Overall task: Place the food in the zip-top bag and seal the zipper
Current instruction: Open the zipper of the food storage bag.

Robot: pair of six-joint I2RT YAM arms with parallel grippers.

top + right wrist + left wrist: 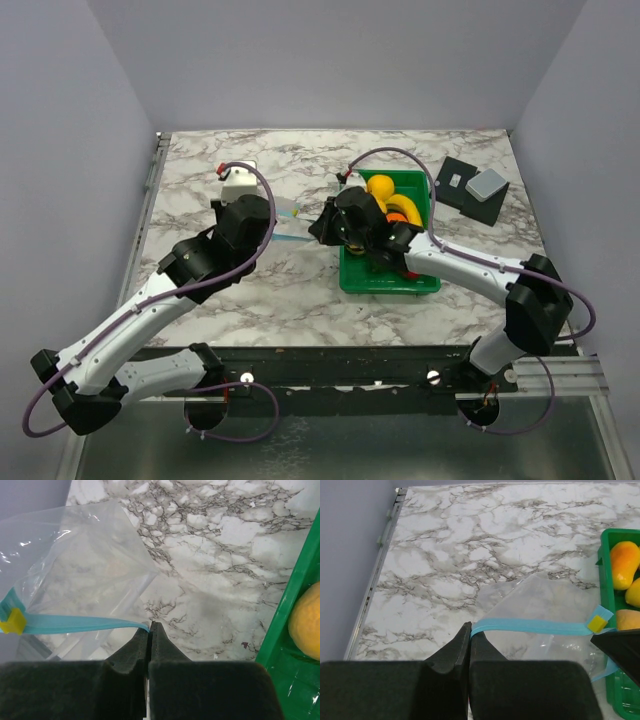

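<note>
We take the green tray (392, 282) as our mark on the marble table (270, 300). The food (381, 186) lies inside the tray: we see orange-yellow fruits gathered at its far end, partly hidden under the right arm in the top view. The zip-top bag (545, 597) is held up above the marble just beside the tray, on the side facing the left arm, and its clear body hangs loose and floppy. Its zipper (80, 624) is a light blue strip running straight out from the tray's wall. A yellow slider (596, 623) sits on the strip towards the end nearest the tray. The right gripper (150, 627) is at that tray end, just beside the wall, with its jaws clenched on the tip of the zipper. The left gripper (469, 630) is at the end away from the tray, its jaws likewise pinched tight on the zipper. We see the strip pulled taut between the two grippers
</note>
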